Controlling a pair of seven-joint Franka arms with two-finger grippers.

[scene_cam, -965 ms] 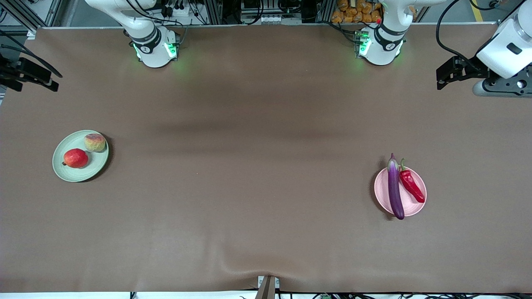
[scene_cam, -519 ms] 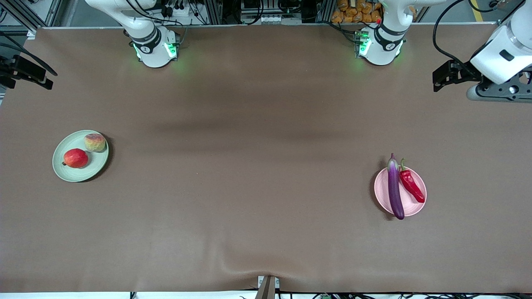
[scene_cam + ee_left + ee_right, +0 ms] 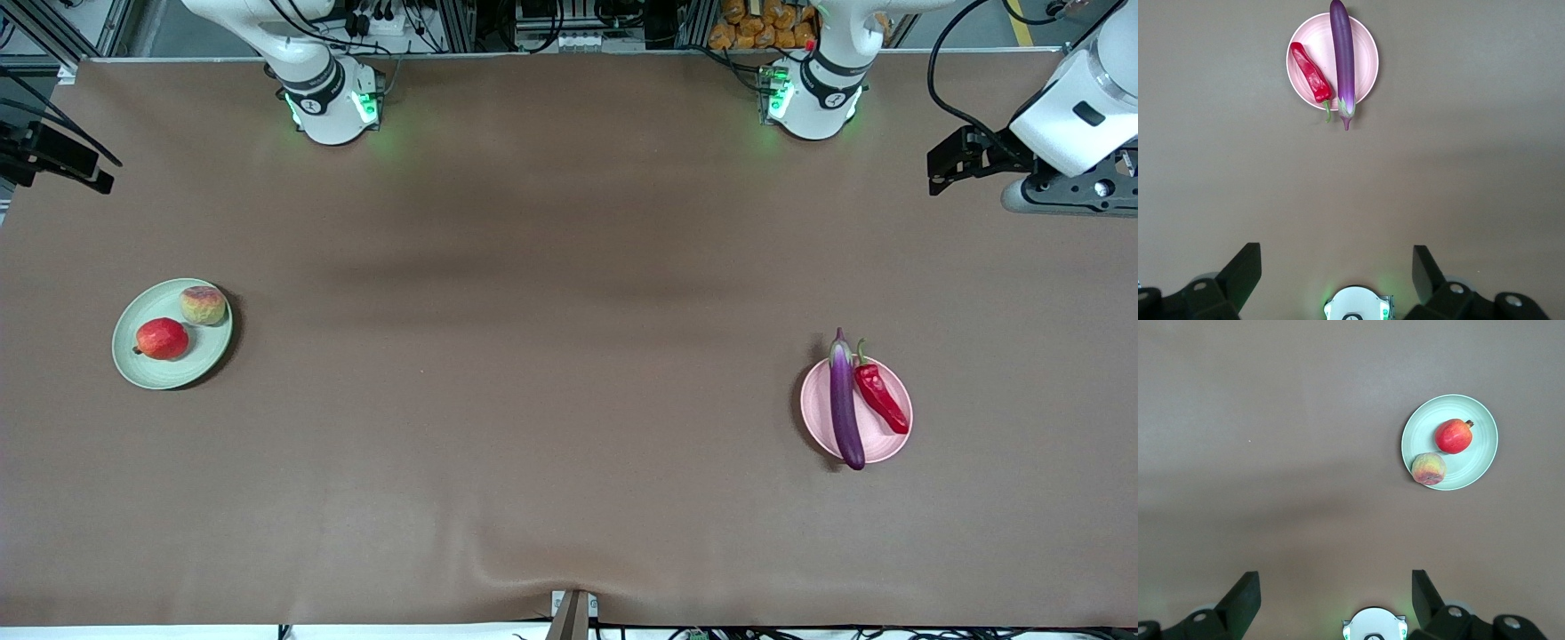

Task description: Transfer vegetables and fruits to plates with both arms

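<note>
You've got both arms pulled back high at the table's ends, both waiting. Left gripper point(image 3: 1336, 270) hangs over bare table at the left arm's end, fingers point(image 3: 1243, 270) spread wide, nothing between them. Right gripper point(image 3: 1336, 590) hangs by the table edge at the right arm's end, fingers point(image 3: 1245, 592) likewise wide apart, empty.

Pink plate point(image 3: 893, 444) sits toward the left arm's end, well in from every table edge. Eggplant point(image 3: 845, 404) lies lengthwise across it, both tips overhanging the rim: cap end sticks out toward the bases, blunt end pokes past the rim nearest the front cam. Red chili pepper point(image 3: 880, 397) lies just beside it on the plate, green stem reaching over the rim toward the bases; whether the two touch, can't tell.

Mint green plate point(image 3: 147, 373) sits toward the right arm's end, fairly close to that end's table edge. Pomegranate point(image 3: 162, 339) rests on it, crown pointing at the table's end. Peach point(image 3: 203, 305) rests near the rim, farther from the front cam, close beside the pomegranate w/ a small gap.

Between the plates you have a wide stretch of bare brown table cover point(image 3: 551, 356). The cover ripples at the edge nearest the front cam, mid-table.
</note>
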